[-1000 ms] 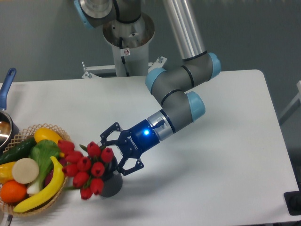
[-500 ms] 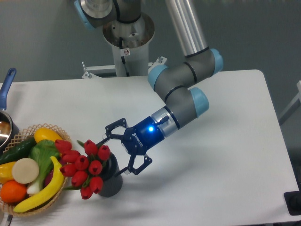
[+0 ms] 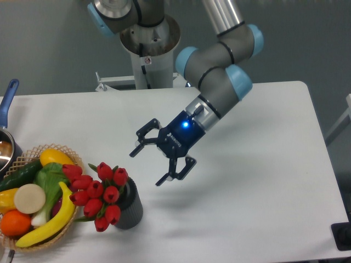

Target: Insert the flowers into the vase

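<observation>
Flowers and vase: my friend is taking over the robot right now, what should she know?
Pincer: open, empty, raised above the table, up and to the right of the vase, touching nothing.
Flowers: red tulips with stems in the vase, heads leaning left toward the fruit basket.
Done: the flowers look inserted and released.
Left: probably nothing except moving the arm clear. Check that the leaning bunch does not tip the vase.

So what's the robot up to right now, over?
Gripper jaws open, empty, raised clear. Red tulip bunch sits in the ribbed dark grey vase, leaning toward the woven fruit basket. Nothing in the way.
</observation>
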